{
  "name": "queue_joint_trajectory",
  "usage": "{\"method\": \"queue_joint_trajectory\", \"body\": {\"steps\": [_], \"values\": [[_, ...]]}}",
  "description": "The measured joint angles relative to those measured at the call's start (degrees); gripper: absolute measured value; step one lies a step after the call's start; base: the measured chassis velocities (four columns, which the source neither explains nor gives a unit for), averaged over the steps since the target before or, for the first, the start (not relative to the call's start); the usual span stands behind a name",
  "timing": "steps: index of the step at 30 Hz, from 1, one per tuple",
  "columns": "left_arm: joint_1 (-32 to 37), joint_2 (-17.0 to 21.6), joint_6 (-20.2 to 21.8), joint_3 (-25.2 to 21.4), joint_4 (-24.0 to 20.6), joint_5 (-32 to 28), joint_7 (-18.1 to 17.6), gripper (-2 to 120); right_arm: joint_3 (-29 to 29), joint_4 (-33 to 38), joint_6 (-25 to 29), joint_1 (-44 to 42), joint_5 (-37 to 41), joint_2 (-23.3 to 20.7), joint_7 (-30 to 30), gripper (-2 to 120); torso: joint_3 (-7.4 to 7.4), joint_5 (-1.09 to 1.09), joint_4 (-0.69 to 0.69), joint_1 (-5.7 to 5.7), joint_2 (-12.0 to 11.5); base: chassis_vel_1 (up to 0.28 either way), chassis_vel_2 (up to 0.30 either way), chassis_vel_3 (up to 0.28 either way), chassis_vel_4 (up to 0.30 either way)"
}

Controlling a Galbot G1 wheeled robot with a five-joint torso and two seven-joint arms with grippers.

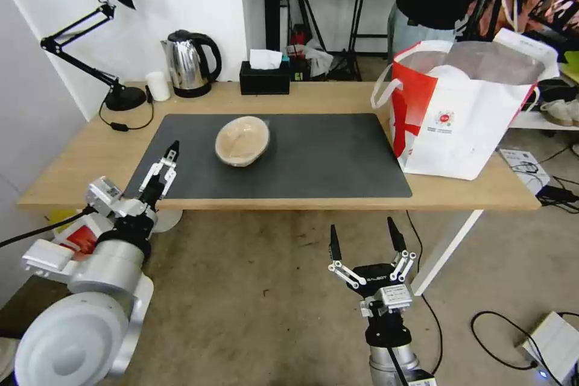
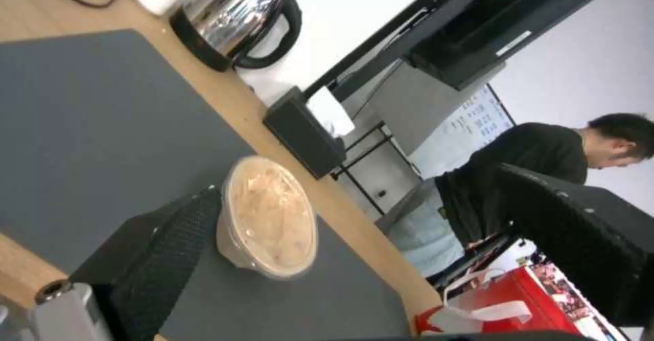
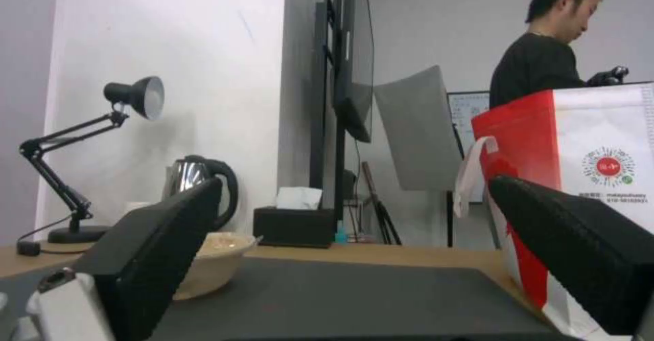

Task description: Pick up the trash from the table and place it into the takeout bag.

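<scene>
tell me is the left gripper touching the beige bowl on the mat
Apart. In the head view the left gripper hovers over the mat's near left corner, with bare dark mat plainly showing between its fingertips and the beige pulp bowl.

Left gripper (image 1: 167,164) raised, fingers apart — right gripper (image 1: 365,242) low, fingers spread.

One pulp bowl (image 1: 242,140), one takeout bag (image 1: 464,110), two pincers.

Light-wood table (image 1: 78,157) with grey mat (image 1: 313,157), lamp (image 1: 120,96), kettle (image 1: 188,63), takeout bag (image 1: 464,120).
</scene>
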Motion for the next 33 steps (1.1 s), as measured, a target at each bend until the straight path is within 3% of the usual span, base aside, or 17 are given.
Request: {"method": "queue_joint_trajectory", "body": {"steps": [7,19,30,33], "values": [[-3.11,1.88,1.1,-0.14,2.54,-4.38,-2.7,100,0.0,0.0,0.0,0.0,0.0,0.0,0.0,100,0.0,0.0,0.0,0.0,0.0,0.0,0.0,0.0,0.0],[-7.08,4.83,2.55,1.19,5.5,-4.32,-4.36,100,0.0,0.0,0.0,0.0,0.0,0.0,0.0,100,0.0,0.0,0.0,0.0,0.0,0.0,0.0,0.0,0.0],[-12.4,9.02,5.36,3.88,8.43,-5.59,-9.75,100,-0.15,-0.03,0.0,0.01,-0.04,-0.01,0.0,100,0.0,-0.01,0.0,0.0,0.0,0.0,0.0,0.0,0.0],[-14.56,10.89,5.72,4.42,9.84,-8.62,-10.41,100,-0.17,-0.01,0.0,0.01,-0.04,-0.01,0.0,100,0.0,-0.01,0.0,0.0,0.0,0.0,0.0,0.0,0.0]]}}
